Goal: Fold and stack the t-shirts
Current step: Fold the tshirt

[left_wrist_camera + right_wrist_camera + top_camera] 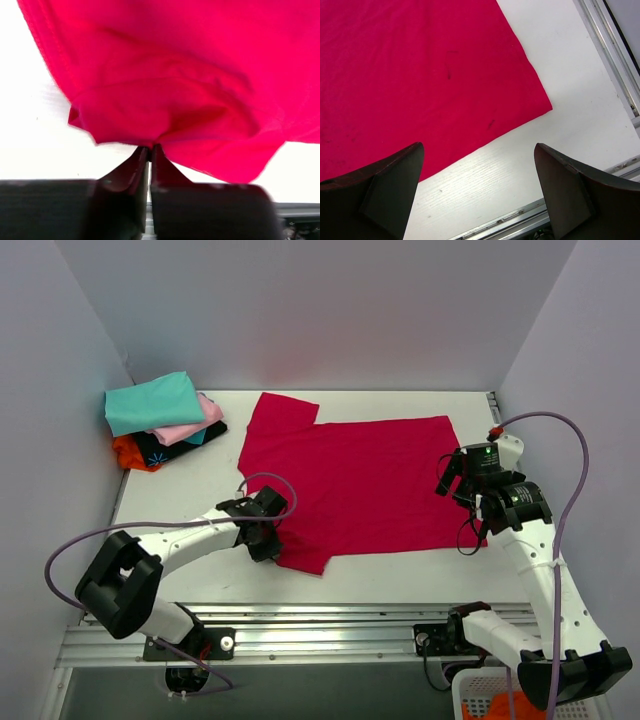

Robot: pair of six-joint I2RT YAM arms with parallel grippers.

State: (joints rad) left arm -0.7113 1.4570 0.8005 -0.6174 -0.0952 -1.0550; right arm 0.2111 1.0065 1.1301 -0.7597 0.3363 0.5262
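A white slatted basket [472,687] sits at the near right, beyond the worktop's [400,575] rail, with orange-red cloth [503,708] showing inside it. The left pincer [150,148] has its jaws pressed together on a pinch of the crimson t-shirt [360,480] at its near left sleeve, the cloth bunched and lifted just above the fingertips. The right pincer [477,152] stands wide apart above the shirt's near right corner, holding nothing. The shirt lies spread flat across the middle of the worktop. In the far left corner is a stack of folded shirts: teal [150,403] on top, pink [192,425], black [180,445] and orange [133,453] below.
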